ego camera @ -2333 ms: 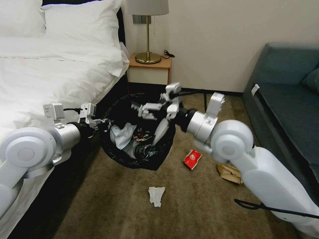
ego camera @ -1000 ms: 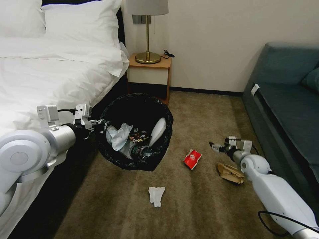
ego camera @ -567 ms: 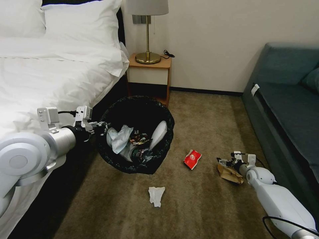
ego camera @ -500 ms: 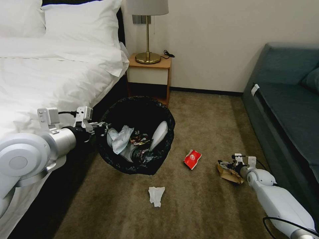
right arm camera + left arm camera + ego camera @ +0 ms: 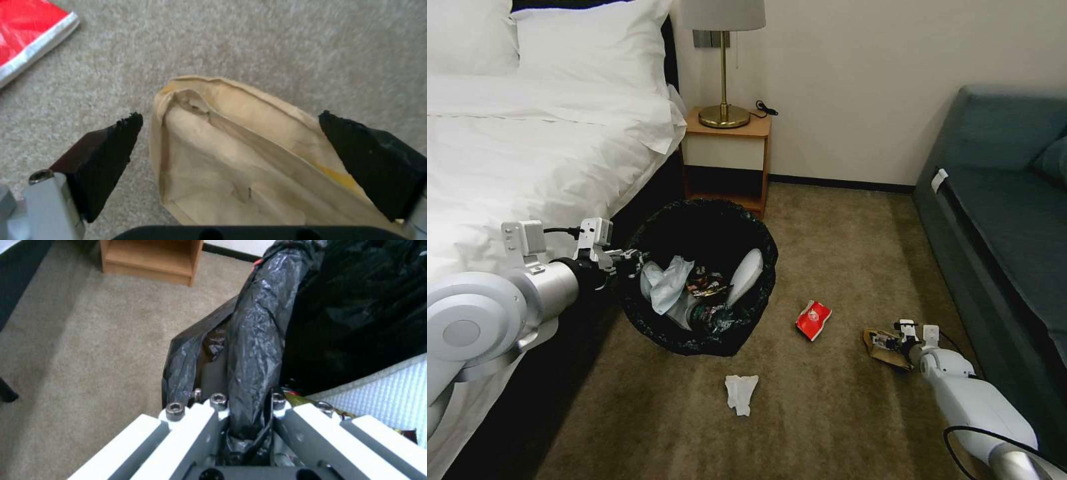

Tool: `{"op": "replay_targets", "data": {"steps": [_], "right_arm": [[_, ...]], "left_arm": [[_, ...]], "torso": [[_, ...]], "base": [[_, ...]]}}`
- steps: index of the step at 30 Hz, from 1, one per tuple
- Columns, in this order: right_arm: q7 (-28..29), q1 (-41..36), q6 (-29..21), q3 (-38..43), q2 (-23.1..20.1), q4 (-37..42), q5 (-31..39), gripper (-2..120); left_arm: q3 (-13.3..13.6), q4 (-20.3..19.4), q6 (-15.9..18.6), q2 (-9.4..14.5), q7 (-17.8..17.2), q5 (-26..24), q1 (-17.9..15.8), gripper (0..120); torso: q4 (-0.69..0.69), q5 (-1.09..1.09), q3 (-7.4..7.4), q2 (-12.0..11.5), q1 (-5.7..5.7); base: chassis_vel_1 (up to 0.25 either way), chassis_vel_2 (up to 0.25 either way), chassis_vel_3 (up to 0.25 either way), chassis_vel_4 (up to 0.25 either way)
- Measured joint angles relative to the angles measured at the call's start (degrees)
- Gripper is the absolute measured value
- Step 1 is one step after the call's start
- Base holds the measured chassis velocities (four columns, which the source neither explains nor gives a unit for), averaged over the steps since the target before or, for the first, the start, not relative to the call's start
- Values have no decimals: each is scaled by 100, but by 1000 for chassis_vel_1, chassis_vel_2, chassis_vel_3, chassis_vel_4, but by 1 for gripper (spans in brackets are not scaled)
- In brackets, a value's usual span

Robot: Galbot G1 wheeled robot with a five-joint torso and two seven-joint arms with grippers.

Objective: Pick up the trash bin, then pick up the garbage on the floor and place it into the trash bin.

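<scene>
Currently, far left: left hand (image 5: 627,257) clamped on the trash bin (image 5: 697,277) rim, holding it beside the bed (image 5: 527,153). Left wrist view confirms it: the black bag (image 5: 256,350) folded over the rim is pinched tight between the fingers (image 5: 195,426). Bin looks tilted toward the camera and appears lifted a little off the floor (image 5: 694,427), though contact underneath is hard to tell. Inside: crumpled tissue (image 5: 664,283), a white slipper (image 5: 746,270), dark wrappers.

Middle, on the carpet: white tissue (image 5: 740,393) just in front of the bin, red packet (image 5: 813,319) to its right, both loose, apart from each other.

Right: right hand (image 5: 894,341) down at floor level at the brown paper bag (image 5: 880,347). Right wrist view: fingers (image 5: 104,160) spread apart, one on each side of the paper bag (image 5: 249,166), not yet closed, bag lying flat with its open mouth facing away; red packet (image 5: 31,36) at the corner.

Risks, judged: bag is flat and thin, so closing fingers may just slide it along the carpet or crumple one edge and lose it on the lift. Pads could dig into the pile. Left grip is partly on slippery liner, so the liner could slip and the bin could tip and spill.
</scene>
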Motion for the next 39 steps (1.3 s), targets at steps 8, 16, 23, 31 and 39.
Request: {"op": "replay_targets", "data": {"steps": [8,16,23,31,39], "right_arm": [[-71,99,137,23,143,-362,-133,99],[-88,11,138,84,149,-326,-76,74],[-73,-41,172,96,243,-312,-59,52],[59,-97,173,101,365,-120,-23,20],[121,-124,170,116,301,-1,134,0]], "left_arm": [[9,5,0,-5,3,30,16,1],[47,19,0,-30,12,60,-10,1],[12,14,0,22,12,55,-14,1],[-20,-22,0,47,1,45,-12,1],[-17,-47,0,49,4,39,-7,1]], "torso": [[1,-1,0,0,0],[1,0,0,0,0],[0,-1,0,0,0],[1,2,0,0,0],[1,0,0,0,0]], "base": [[0,0,0,0],[0,0,0,0],[0,0,0,0],[0,0,0,0],[0,0,0,0]]}}
